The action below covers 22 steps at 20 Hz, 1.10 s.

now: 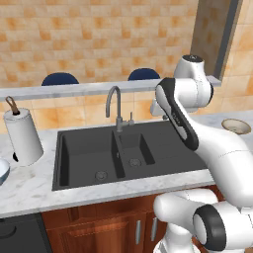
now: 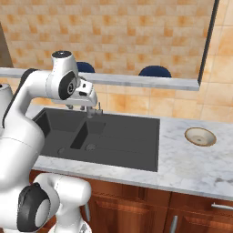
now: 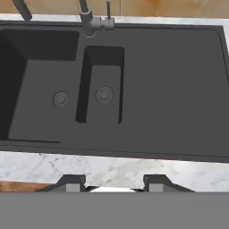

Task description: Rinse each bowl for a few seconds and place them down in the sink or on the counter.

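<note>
Hovering over the sink (image 3: 170, 89) with gripper (image 3: 112, 182) fingers spread and holding nothing, judging no bowl fetched yet, tan bowl (image 2: 200, 136) sitting far right on the counter (image 2: 191, 168), blue bowl (image 1: 2, 170) far left, needing a reach next.

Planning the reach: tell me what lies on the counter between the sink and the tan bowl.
Nothing: in the right base view, bare marbled counter separates the sink from the tan bowl.
</note>
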Motion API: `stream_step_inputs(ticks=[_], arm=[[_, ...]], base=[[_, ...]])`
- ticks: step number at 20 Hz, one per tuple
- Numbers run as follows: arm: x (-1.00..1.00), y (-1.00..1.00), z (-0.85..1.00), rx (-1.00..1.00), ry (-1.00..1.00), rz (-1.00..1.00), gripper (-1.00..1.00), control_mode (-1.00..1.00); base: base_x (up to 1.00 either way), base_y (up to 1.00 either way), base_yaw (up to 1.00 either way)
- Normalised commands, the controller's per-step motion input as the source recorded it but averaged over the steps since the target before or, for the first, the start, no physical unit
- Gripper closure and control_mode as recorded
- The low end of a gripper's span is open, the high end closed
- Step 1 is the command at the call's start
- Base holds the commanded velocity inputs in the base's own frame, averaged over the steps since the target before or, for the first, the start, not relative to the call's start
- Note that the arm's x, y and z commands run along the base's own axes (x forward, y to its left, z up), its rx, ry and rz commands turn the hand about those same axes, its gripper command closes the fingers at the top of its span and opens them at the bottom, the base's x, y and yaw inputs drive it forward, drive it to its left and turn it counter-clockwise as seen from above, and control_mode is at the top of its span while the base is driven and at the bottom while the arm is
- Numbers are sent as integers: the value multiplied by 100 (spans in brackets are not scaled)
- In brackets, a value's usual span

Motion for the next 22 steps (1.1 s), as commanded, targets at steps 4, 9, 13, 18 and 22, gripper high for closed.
stream_step_inputs(ticks=[4, 9, 13, 18, 22], arm=[[-17, 1, 0, 0, -4, 0, -100, -100], [-35, 8, 0, 0, -8, 0, -100, -100], [-18, 1, 0, -1, -9, 0, -100, -100], [4, 0, -5, -2, -14, 0, -100, -100], [16, 11, -8, -3, -14, 0, -100, -100]], base=[[0, 0, 0], [0, 0, 0], [0, 0, 0], [0, 0, 0], [0, 0, 0]])
